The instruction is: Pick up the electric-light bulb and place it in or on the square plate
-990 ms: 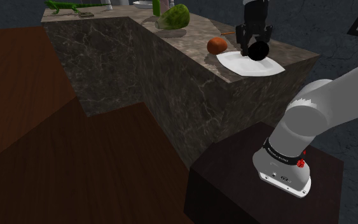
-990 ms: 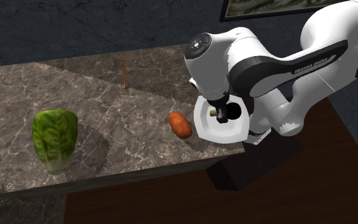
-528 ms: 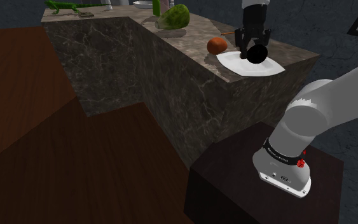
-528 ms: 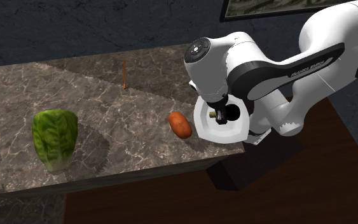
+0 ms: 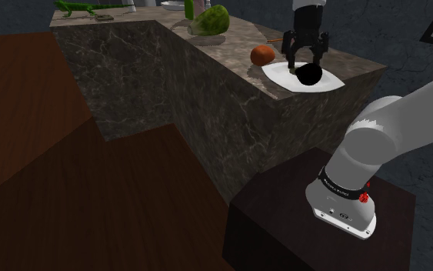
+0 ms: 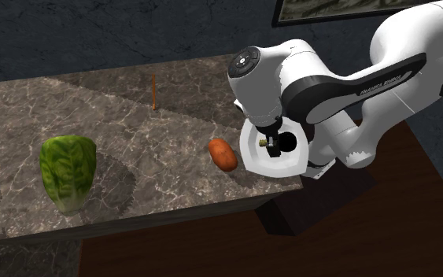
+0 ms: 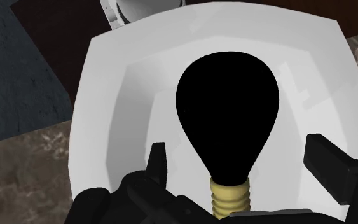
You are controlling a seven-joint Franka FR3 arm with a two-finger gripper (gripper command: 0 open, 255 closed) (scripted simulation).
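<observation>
orange object (image 6: 223,154) just beside the plate (image 6: 287,164) — open counter (image 6: 156,169) past it.

A second ago the gripper (image 5: 305,57) clasped the black light bulb (image 5: 308,75) above the white square plate (image 5: 278,72). Its fingers (image 7: 158,163) have since spread and now stand clear of the glass on both sides. The bulb has dropped out of the grasp and lies lower in the shoulder view, on the plate's surface, while the hand has stayed at about the same height.
</observation>
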